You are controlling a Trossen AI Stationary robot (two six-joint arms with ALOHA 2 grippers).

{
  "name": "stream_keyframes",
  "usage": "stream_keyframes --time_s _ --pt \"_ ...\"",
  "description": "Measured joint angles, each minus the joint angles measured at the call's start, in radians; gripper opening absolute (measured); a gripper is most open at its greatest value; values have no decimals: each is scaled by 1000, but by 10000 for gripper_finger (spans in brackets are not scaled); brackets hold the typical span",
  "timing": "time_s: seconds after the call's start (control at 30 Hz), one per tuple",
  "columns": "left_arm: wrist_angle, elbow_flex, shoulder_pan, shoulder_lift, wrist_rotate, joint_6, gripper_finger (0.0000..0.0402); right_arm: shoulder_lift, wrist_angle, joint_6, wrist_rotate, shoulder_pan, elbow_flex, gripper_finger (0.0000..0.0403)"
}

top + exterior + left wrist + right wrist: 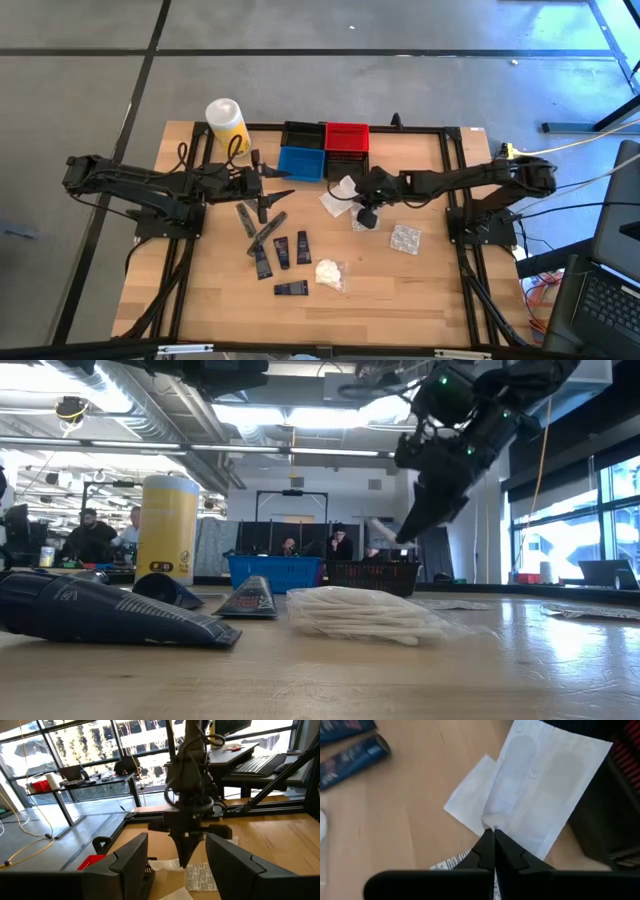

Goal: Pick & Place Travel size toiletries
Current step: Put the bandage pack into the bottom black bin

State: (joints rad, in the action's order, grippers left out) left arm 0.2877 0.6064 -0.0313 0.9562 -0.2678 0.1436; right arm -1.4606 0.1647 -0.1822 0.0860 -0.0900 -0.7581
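While the left gripper (268, 188) waits with its fingers apart and empty just in front of the blue bin (301, 163), the right gripper (493, 836) has its fingers pinched tight on the edge of a white flat packet (547, 780), holding it off the worktop beside the black bin (346, 163). A second white packet (470, 802) lies beneath it, and the dark tubes (282, 250) and white wad (329, 272) lie toward the worktop's front edge.
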Motion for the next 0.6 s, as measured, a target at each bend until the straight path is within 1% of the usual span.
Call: stream_keyframes --time_s 0.33,0.5,0.6 --pt "0 0 0 0 0 0 196 86 0 98 3 -59 0 0" --pt "0 0 0 0 0 0 196 94 0 167 3 -106 -2 0" --pt "0 0 0 0 0 0 196 94 35 207 3 -139 -28 0"
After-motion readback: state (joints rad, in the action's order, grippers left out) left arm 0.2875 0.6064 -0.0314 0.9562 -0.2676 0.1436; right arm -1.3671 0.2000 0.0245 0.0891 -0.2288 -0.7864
